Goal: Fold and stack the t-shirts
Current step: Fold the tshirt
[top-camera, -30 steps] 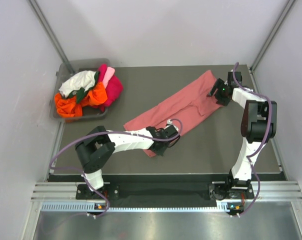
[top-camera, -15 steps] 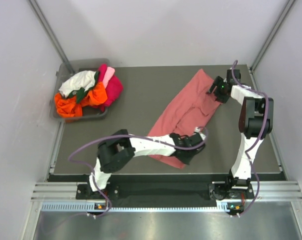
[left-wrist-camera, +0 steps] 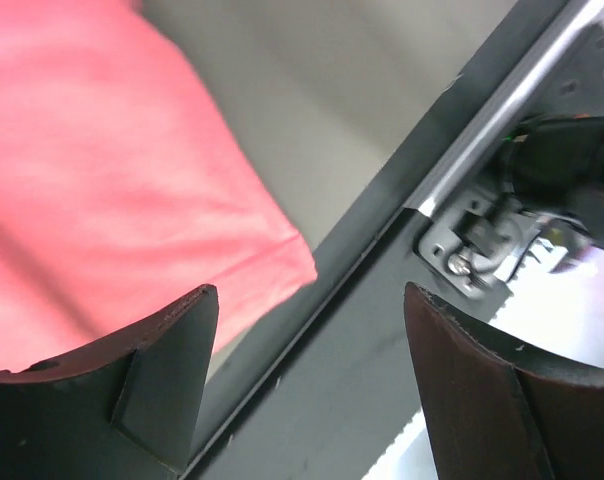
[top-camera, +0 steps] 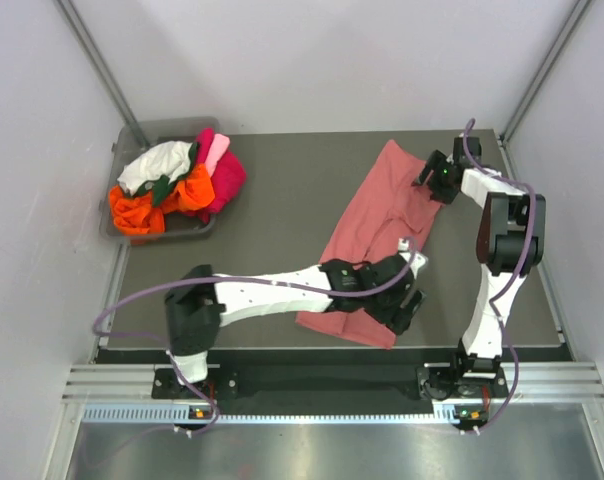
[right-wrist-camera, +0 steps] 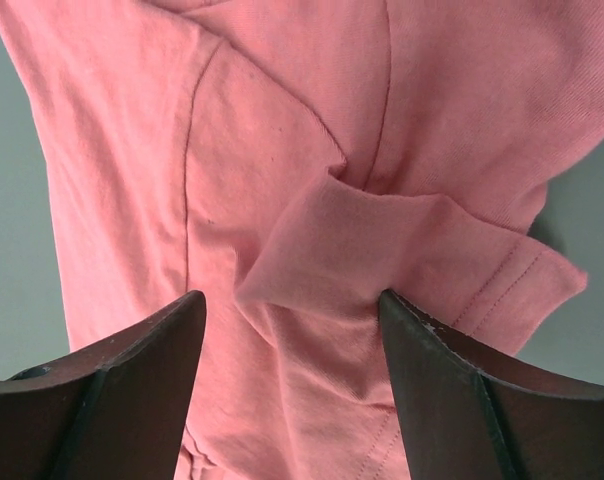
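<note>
The left gripper (top-camera: 404, 303) has swung across to the right, closer to the front edge of the table (top-camera: 262, 200). The pink t-shirt (top-camera: 372, 215) has turned with it (near end now further right) and lies steeper.

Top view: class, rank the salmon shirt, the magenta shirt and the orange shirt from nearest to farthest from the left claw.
1. salmon shirt, under the left claw, table's right half.
2. magenta shirt, right side of the far-left bin.
3. orange shirt, bin's left side.
</note>
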